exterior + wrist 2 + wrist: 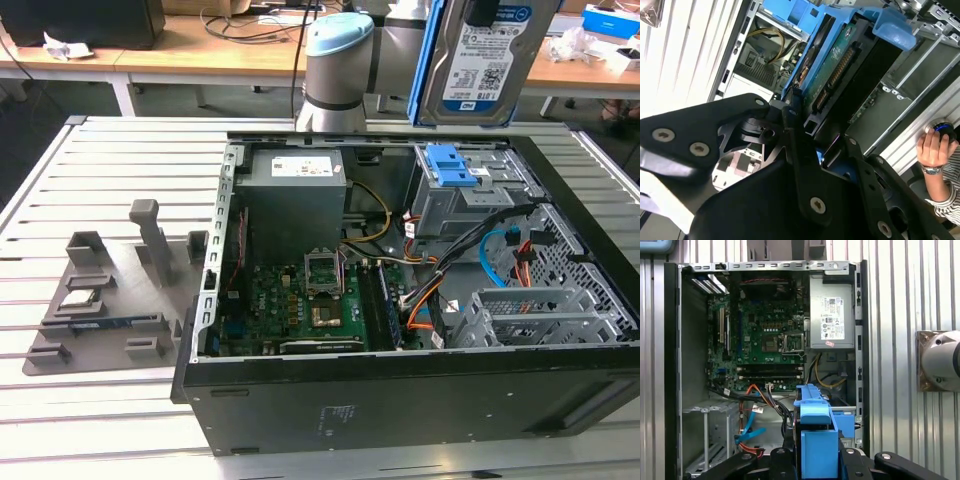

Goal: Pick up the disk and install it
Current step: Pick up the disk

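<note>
the hand [811,132] grips the disk [488,62] upright above the computer case [400,405].

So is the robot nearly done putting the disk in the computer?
About halfway. Done: the disk is picked up and is up in the air, off the table. In hand: the gripper is clamped on it, holding it upright above the open computer case, over the end with the drive cage. Left: the disk is not yet seated inside the case.

Silver-grey disk [487,60], blue frame, white-blue label; green mobo [285,300].
</note>
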{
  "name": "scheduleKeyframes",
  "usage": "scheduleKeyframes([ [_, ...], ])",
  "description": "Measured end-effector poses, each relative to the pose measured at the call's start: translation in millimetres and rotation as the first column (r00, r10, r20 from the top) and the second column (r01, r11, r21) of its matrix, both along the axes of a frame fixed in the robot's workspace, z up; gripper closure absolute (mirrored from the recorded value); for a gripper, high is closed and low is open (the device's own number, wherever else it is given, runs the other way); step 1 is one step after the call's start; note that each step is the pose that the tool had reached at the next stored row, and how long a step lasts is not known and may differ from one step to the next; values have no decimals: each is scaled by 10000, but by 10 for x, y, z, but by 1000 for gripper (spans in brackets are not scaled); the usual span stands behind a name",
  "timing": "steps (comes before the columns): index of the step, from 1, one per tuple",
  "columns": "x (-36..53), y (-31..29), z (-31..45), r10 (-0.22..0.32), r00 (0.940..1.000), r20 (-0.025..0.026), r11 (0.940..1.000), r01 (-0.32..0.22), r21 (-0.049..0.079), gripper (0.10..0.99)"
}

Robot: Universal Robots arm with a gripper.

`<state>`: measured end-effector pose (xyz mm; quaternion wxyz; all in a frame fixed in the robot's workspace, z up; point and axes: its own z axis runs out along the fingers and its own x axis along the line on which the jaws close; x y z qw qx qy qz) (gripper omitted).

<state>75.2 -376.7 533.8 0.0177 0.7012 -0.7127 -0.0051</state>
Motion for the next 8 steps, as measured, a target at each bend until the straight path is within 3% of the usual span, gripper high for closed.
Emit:
scheduleKeyframes([
  [8, 0, -161, -2, 0, 10000, 0, 10000, 0, 0, 722],
])
